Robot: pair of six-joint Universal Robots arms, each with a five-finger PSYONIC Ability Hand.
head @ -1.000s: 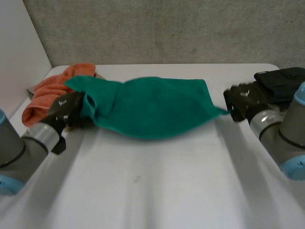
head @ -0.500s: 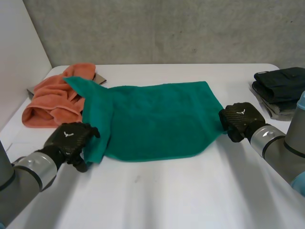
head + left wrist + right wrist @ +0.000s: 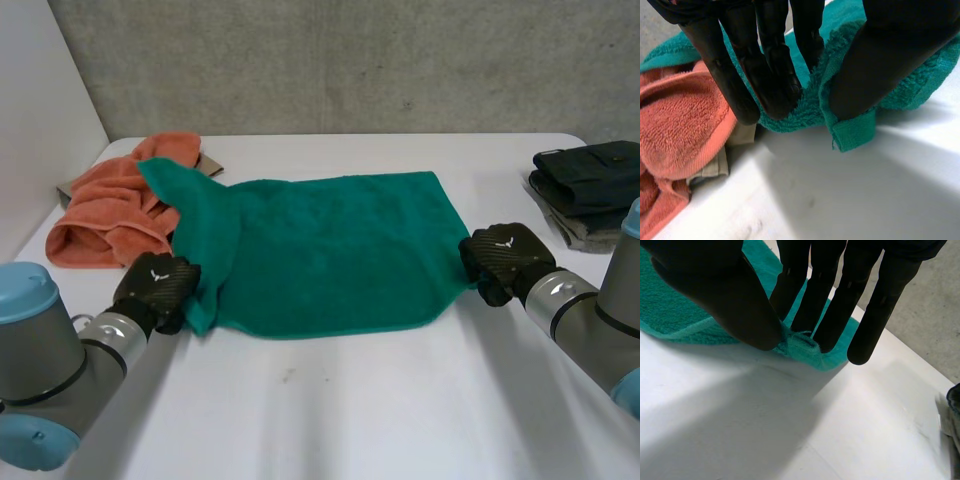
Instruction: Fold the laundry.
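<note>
While the left hand (image 3: 158, 290) and right hand (image 3: 500, 258) each pinch a near corner of the green towel (image 3: 330, 250), it lies spread on the table (image 3: 350, 400), no fold made (the orange towel (image 3: 105, 205) lies crumpled).

Grey arms (image 3: 45, 350), light-blue caps (image 3: 25, 290), silver wrists (image 3: 555, 295), black robot hands (image 3: 158, 290) (image 3: 503, 258), small white emblems (image 3: 156, 276)

Two towels — green towel (image 3: 330, 250), orange towel (image 3: 105, 210) — one dark folded pile (image 3: 590, 172), one table (image 3: 350, 400)

Left hand (image 3: 158, 288) pinching, right hand (image 3: 503, 258) pinching, both arms low
</note>
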